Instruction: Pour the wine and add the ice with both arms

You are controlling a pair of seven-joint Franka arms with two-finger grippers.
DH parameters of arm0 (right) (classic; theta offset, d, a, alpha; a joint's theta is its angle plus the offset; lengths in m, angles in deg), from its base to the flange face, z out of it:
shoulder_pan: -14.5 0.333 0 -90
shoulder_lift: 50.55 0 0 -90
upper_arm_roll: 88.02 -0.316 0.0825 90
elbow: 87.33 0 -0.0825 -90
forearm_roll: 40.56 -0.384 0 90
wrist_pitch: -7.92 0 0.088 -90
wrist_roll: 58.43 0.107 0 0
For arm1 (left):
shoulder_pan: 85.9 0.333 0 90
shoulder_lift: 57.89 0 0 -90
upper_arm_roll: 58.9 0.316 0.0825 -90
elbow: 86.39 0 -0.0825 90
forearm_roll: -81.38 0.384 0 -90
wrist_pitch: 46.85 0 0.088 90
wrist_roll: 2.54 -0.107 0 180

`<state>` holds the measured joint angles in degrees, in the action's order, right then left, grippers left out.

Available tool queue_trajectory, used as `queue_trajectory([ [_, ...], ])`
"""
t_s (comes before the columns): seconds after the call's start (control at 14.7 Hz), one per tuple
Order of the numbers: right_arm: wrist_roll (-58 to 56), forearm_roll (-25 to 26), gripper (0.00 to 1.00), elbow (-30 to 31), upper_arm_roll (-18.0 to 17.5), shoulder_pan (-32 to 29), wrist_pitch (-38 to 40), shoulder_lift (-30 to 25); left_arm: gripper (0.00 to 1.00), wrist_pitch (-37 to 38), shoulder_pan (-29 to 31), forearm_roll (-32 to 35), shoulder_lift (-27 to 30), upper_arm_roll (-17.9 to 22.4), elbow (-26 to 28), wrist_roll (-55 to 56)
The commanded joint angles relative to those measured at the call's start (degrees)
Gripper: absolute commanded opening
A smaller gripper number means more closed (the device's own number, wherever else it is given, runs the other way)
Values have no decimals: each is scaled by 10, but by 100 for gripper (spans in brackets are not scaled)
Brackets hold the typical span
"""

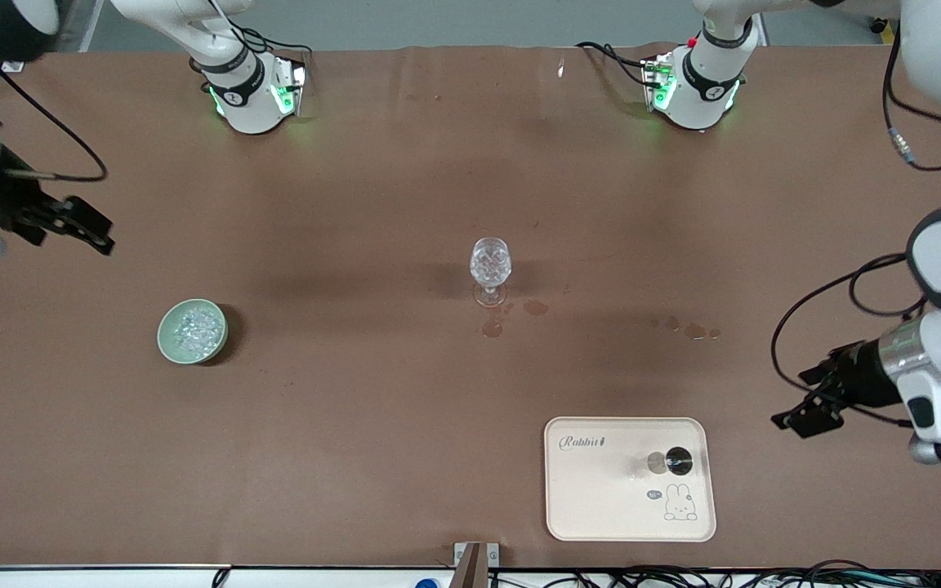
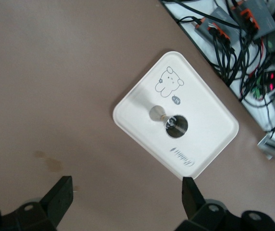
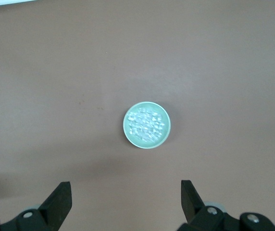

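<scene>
The front camera looks down from high across the table [image 1: 356, 425], facing both bases. Each wrist camera looks straight down: left shares the tray [image 1: 593, 506] [image 2: 214, 139], right the bowl [image 1: 167, 343] [image 3: 129, 134].

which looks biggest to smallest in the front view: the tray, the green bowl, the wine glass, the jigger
1. Rabbit tray, clearly the largest.
2. Green bowl of ice.
3. Wine glass, narrower than the bowl.
4. Jigger, standing on the tray, smallest.

Right tool [image 3: 125, 204] up over bare brown tabletop [image 3: 233, 62], fingers [image 3: 60, 198] spread wide. Pale green bowl [image 3: 128, 134] on tabletop, upright, holding heap of ice [image 3: 147, 124]. Tool clear of bowl.
</scene>
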<state>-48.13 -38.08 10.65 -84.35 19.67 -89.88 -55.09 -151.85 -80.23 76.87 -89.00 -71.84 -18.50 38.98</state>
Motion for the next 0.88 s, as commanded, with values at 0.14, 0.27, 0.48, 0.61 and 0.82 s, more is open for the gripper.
queue_trajectory([
  [0.14, -43, 4, 100, -77, -12, -19, 79, -19, 100, 86, -1, 113, 91, -14, 25, -147],
  [0.27, -63, -6, 100, -110, -12, -43, 94, -5, 100, 118, 2, 118, 117, -18, 26, -180],
  [0.48, -85, -7, 99, -93, -12, -45, 109, -6, 100, 156, 2, 114, 157, -8, 42, -237],
  [0.61, -86, -8, 98, -63, -10, -53, 96, -10, 100, 154, -7, 105, 216, 24, 101, -285],
  [0.82, -88, -8, 98, -63, -9, -54, 76, -5, 100, 153, -49, 58, 307, 80, 201, -293],
])
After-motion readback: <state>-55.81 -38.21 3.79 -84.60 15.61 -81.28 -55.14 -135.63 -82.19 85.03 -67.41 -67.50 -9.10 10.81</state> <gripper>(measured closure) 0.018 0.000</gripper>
